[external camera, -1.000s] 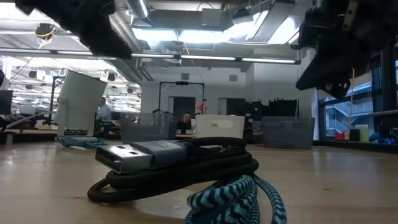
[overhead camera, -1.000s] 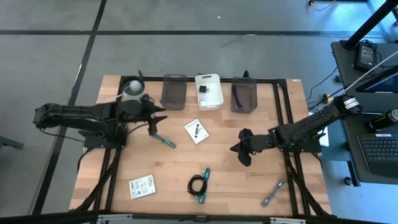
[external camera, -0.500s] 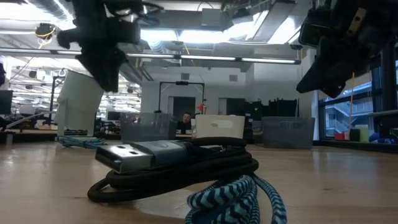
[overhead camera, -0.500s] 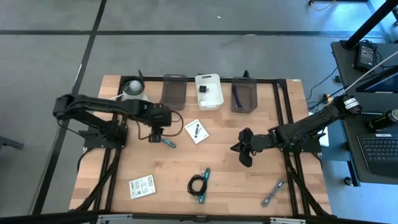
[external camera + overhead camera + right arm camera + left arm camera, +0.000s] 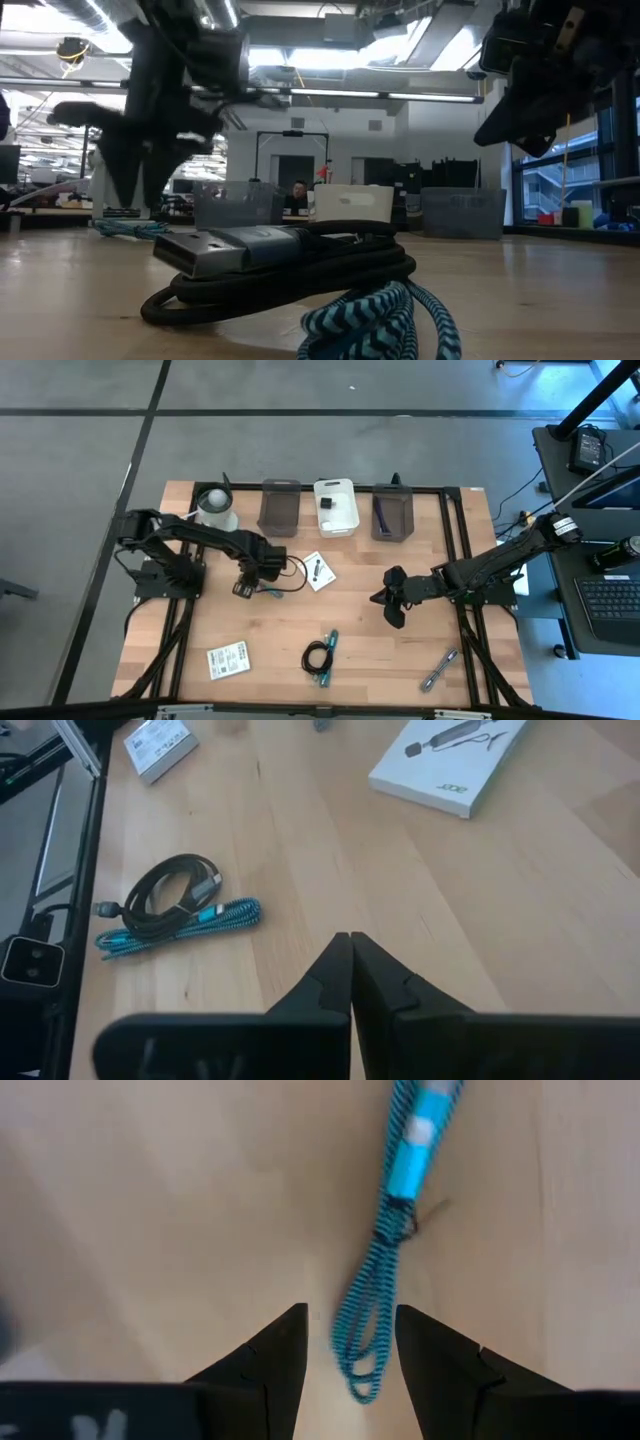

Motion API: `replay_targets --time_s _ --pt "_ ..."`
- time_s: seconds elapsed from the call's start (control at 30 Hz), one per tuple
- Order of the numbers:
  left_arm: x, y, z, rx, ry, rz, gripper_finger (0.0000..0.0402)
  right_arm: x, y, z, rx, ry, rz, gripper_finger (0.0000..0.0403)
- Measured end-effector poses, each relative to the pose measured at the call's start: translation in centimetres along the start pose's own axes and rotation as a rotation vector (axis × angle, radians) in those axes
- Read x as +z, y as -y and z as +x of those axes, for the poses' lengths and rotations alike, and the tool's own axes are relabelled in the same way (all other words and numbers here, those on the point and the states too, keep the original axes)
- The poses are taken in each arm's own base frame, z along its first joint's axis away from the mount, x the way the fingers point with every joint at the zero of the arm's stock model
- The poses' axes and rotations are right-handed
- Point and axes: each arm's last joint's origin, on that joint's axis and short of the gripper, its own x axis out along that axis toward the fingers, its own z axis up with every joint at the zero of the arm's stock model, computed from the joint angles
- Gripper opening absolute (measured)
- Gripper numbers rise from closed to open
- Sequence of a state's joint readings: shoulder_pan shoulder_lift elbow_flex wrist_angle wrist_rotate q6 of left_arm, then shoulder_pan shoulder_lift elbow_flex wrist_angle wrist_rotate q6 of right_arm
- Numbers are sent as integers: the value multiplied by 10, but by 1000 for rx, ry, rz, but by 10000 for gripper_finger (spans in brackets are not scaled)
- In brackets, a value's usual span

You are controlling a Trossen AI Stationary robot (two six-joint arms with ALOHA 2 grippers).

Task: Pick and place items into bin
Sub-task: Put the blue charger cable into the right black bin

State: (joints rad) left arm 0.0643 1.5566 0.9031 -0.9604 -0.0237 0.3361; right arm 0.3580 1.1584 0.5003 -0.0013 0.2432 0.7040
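A teal braided cable (image 5: 268, 591) lies flat on the wooden table, left of centre. My left gripper (image 5: 250, 576) points straight down over it and is open. In the left wrist view its looped end (image 5: 362, 1342) shows between the fingers of my left gripper (image 5: 350, 1320), untouched. My right gripper (image 5: 390, 606) hangs shut above the table's right half, with nothing in it (image 5: 350, 945). Near the front edge a black coiled cable (image 5: 316, 657) rests beside a second teal cable (image 5: 329, 644).
Two dark bins (image 5: 279, 507) (image 5: 391, 512) and a white bin (image 5: 336, 506) line the far edge, next to a white cup (image 5: 215, 505). A white card (image 5: 316, 570) lies mid-table, a white packet (image 5: 228, 660) front left, a silver piece (image 5: 439, 670) front right.
My left gripper has come down toward the teal braided cable and tipped from nearly level to pointing straight down, rolling as it went. The cable has stayed where it was.
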Motion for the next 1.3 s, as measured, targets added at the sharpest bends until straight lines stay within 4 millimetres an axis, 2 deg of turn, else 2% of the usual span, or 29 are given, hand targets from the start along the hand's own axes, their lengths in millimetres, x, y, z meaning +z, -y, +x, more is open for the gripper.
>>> replay_targets --time_s 0.23,0.37,0.5,0.63,0.7,0.83,1.0,1.13,1.2,1.3 --pt "-7 4 31 -21 -45 8 148 2 1 0 -36 40 47 4" --pt "-12 6 40 2 -38 -25 139 2 1 0 -39 51 48 4" --pt "-13 8 39 4 -23 -45 99 2 1 0 -38 53 48 4" --pt "-12 7 29 15 24 -114 28 3 0 0 -32 58 94 4" --pt "-11 5 18 14 77 -176 15 4 0 0 -25 66 129 4" --pt "-14 2 -8 -7 193 -284 16 7 -1 0 -13 88 146 4" --pt "-14 -5 -59 29 455 -398 15 15 1 1 5 141 157 4" --pt "-11 -11 -99 59 713 -476 16 31 3 1 44 258 220 8" --pt "-7 -13 -114 74 824 -482 16 43 4 -1 82 347 269 16" --pt "1 -17 -134 97 984 -474 16 60 5 -5 133 490 247 35"
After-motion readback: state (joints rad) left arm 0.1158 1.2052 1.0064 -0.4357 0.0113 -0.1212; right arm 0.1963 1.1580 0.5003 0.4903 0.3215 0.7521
